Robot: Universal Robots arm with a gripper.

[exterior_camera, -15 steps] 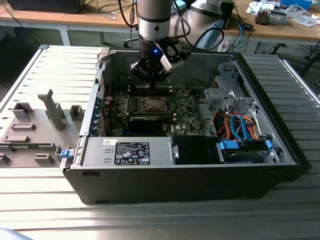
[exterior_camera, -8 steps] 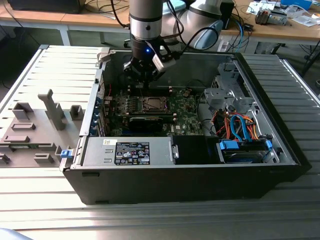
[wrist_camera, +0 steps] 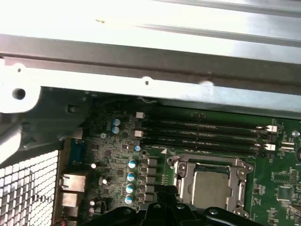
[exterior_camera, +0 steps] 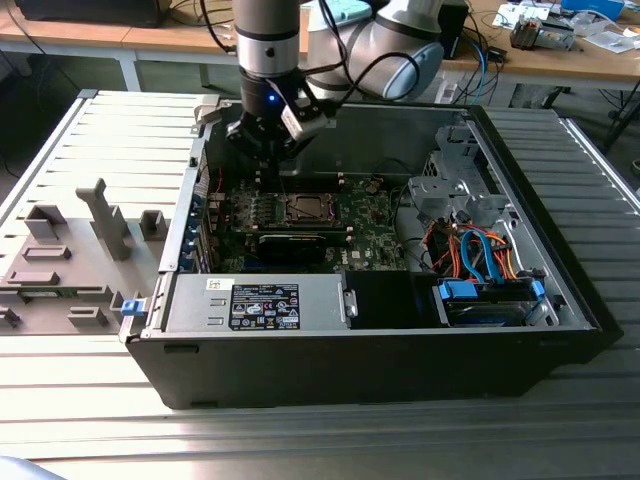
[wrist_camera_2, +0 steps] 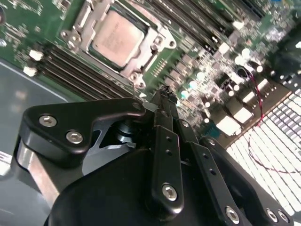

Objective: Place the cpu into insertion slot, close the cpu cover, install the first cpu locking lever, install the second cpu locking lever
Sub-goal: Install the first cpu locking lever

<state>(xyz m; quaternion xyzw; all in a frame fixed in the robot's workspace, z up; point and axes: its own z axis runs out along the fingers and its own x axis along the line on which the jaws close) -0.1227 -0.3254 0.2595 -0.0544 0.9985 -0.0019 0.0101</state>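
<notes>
One arm is what you have here, and its gripper (exterior_camera: pixel 262 140) hangs over the far corner of the open computer case (exterior_camera: pixel 560 300), toward the exterior view's left, above the green motherboard (exterior_camera: pixel 370 225). In the second wrist view the black fingers (wrist_camera_2: pixel 165 123) come together at the tip with no gap showing, and nothing sits between them, so you can take the gripper (wrist_camera_2: pixel 164 92) as closed and empty. In the first wrist view the gripper (wrist_camera: pixel 165 189) shows just at the edge of the socket area.

Look at the insertion slot (wrist_camera_2: pixel 117 40) in the second wrist view: the cpu (wrist_camera_2: pixel 116 38) already lies in it, its silvery-grey top flat and square inside the metal surround. The first wrist view shows the same, with the cpu (wrist_camera: pixel 210 188) seated in the insertion slot (wrist_camera: pixel 210 181). A silvery frame rings the chip in both wrist views, but you cannot tell from these views whether that is the cpu cover pressed fully down or the socket's own rim, nor how the locking levers stand.

Long black memory slots (wrist_camera: pixel 202 134) run beside the socket on the side toward the case wall, and a row of small round capacitors (wrist_camera: pixel 131 176) stands between the socket and the rear ports. In the exterior view the socket (exterior_camera: pixel 303 209) is near the middle of the board, just in front of the gripper. A grey plastic fixture (exterior_camera: pixel 70 260) lies on the ribbed metal table (exterior_camera: pixel 300 440) outside the case, on the exterior view's left. Blue and orange cables (exterior_camera: pixel 480 255) bundle near the drive bay on the exterior view's right.
</notes>
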